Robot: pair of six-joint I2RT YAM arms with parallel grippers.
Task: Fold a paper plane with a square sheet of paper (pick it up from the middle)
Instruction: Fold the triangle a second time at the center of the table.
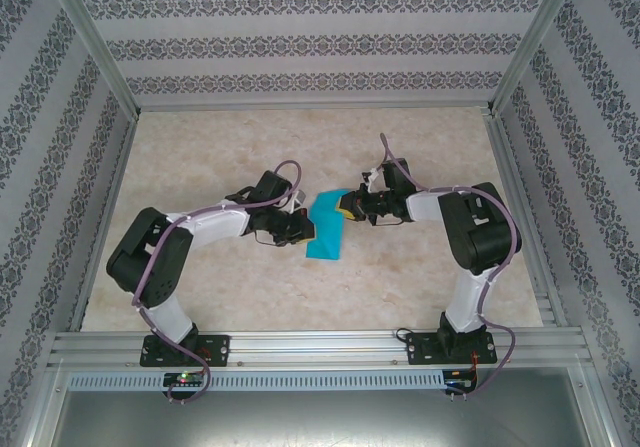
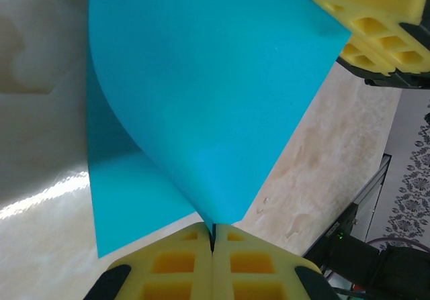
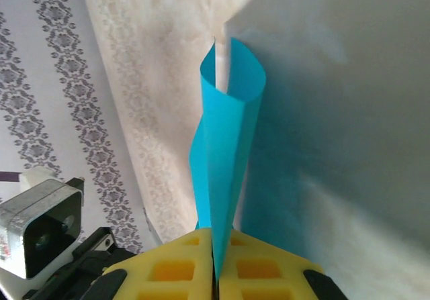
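Observation:
The turquoise-blue square sheet of paper (image 1: 327, 229) hangs curled between both arms at the table's middle. My left gripper (image 1: 304, 229) is shut on its left corner; in the left wrist view the sheet (image 2: 201, 92) curves up from the pinched tip between the yellow pads (image 2: 175, 266). My right gripper (image 1: 346, 208) is shut on the sheet's upper right edge; in the right wrist view the paper (image 3: 225, 159) rolls into a loose tube above the pads (image 3: 259, 270). The right gripper's yellow pads (image 2: 373, 18) also appear at the top right of the left wrist view. No dart-shaped plane is formed.
A marbled beige tabletop (image 1: 300, 147) lies under the sheet, with patterned walls (image 1: 310, 37) on three sides. A metal rail (image 1: 320, 347) with both arm bases runs along the near edge.

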